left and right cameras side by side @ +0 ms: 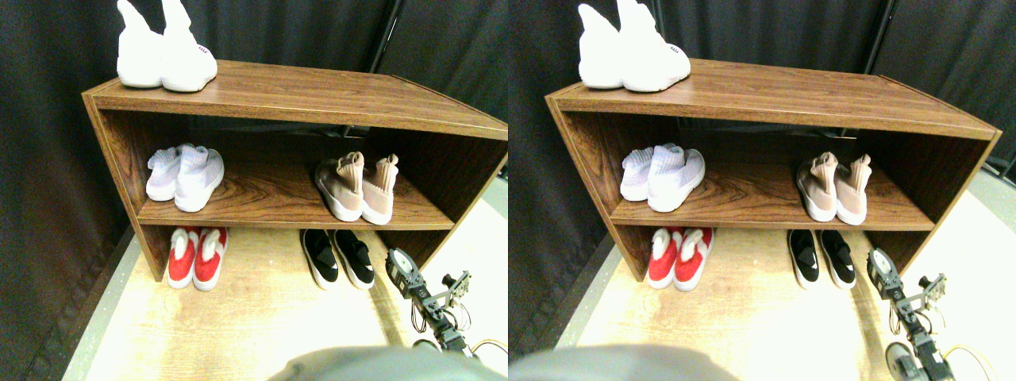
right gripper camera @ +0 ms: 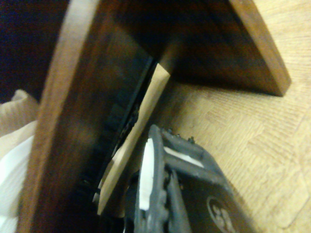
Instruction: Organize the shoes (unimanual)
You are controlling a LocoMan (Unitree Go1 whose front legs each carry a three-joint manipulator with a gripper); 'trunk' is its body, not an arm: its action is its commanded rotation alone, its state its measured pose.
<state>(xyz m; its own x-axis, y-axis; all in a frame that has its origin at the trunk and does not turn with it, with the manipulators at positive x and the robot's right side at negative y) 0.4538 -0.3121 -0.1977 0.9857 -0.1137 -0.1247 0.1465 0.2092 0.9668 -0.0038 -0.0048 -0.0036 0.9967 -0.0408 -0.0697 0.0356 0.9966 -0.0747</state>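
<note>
The beige-tan pair (left and right cameras side by side: 357, 188) stands on the right part of the wooden shoe rack's (left and right cameras side by side: 286, 95) middle shelf (left and right cameras side by side: 270, 202), side by side and touching, toes toward the front edge, long axes running front to back and angled slightly to the left. The black pair (left and right cameras side by side: 339, 258) sits on the floor (left and right cameras side by side: 262, 317) under that shelf, just below them, toes also forward. The right claw (left and right cameras side by side: 405, 270) hangs low near the floor, just right of the black pair and touching neither shoe. Whether it is open or closed cannot be told; nothing shows in its grip.
</note>
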